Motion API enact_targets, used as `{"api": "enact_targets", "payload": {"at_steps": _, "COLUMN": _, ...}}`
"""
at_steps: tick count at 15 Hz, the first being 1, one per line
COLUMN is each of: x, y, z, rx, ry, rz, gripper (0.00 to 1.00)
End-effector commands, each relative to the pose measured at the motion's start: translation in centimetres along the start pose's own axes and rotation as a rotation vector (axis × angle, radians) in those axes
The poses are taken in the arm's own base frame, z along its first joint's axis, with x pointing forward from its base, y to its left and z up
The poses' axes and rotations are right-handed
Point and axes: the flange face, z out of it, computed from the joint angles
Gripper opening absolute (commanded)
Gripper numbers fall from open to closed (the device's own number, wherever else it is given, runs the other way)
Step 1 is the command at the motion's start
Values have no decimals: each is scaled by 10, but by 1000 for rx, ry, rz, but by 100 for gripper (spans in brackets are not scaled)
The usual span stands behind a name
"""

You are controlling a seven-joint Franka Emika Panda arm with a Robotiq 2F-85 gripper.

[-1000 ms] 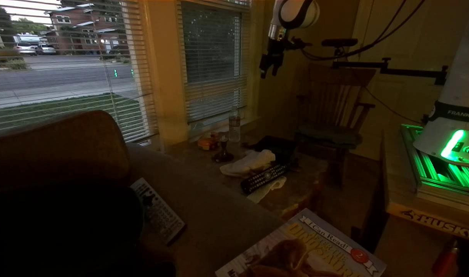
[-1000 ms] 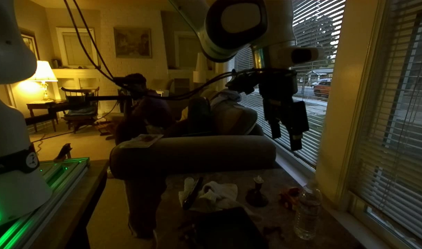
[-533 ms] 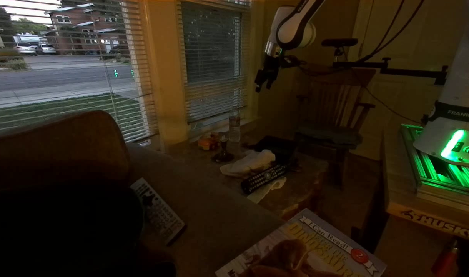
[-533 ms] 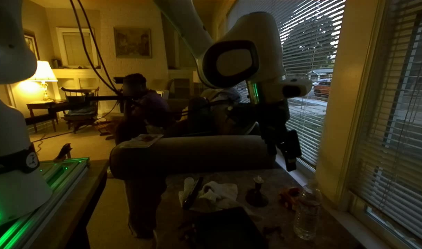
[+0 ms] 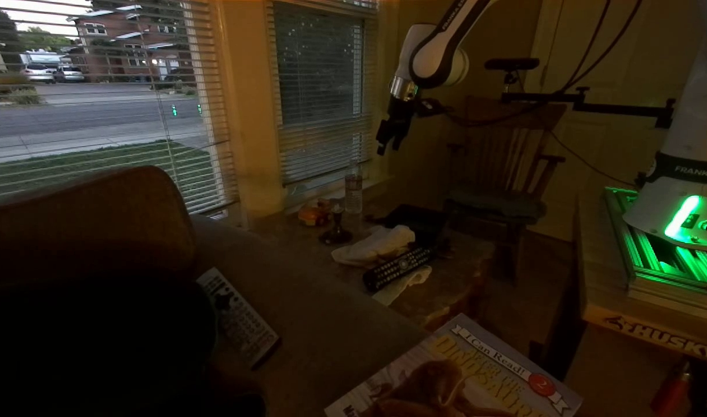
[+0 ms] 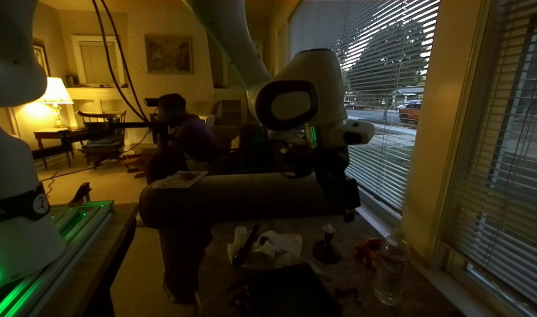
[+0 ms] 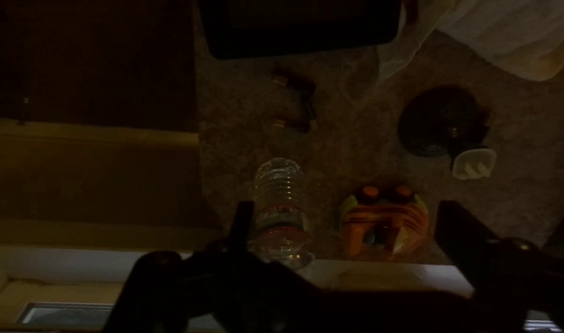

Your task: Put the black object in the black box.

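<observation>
If the small black object [image 7: 308,104] is your target, your empty, wide-spread gripper [image 7: 346,204] could topple the bottle [image 7: 283,212] on approach, since that stands close by.

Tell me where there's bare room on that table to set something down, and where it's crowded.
Bare tabletop shows between the small U-shaped object, candle holder and toy car; more lies between candle holder, towel and sofa arm. It's crowded where the water bottle stands beside the toy car, and where towel, black remote and black box bunch together.
</observation>
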Motion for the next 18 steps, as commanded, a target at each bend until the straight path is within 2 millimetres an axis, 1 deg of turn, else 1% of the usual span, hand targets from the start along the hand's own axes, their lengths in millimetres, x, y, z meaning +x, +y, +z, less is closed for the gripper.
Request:
{"api": "enact_targets", "payload": {"at_steps": 1, "x": -1, "y": -1, "z": 13, "rx": 58, "ry": -18, "rz": -57, "gripper": 100}}
{"api": "enact_targets", "payload": {"at_steps": 5, "x": -7, "y": 9, "z": 39, "rx": 83, "ry": -30, "rz": -122, "gripper": 100}}
{"api": "enact_targets", "payload": {"at_steps": 9, "x": -9, "y": 19, "z": 68, "rx": 72, "ry": -29, "rz": -173, "gripper": 100}}
{"api": "enact_targets", "payload": {"at_steps": 11, "x": -9, "y": 20, "z": 83, "rx": 48, "ry": 13, "rz": -198, "gripper": 100}}
{"api": "enact_targets", "payload": {"at_steps": 14, "x": -8, "y": 13, "z": 103, "rx": 34, "ry": 68, "rz": -223, "gripper": 100}}
{"api": "enact_targets", "payload": {"at_steps": 15, "x": -9, "y": 11, "z": 113, "rx": 28, "ry": 74, "rz": -248, "gripper": 100}}
{"api": "enact_targets", "payload": {"at_steps": 18, "x": -12, "y": 7, "z": 136, "rx": 35, "ry": 25, "rz": -290, "gripper": 100}}
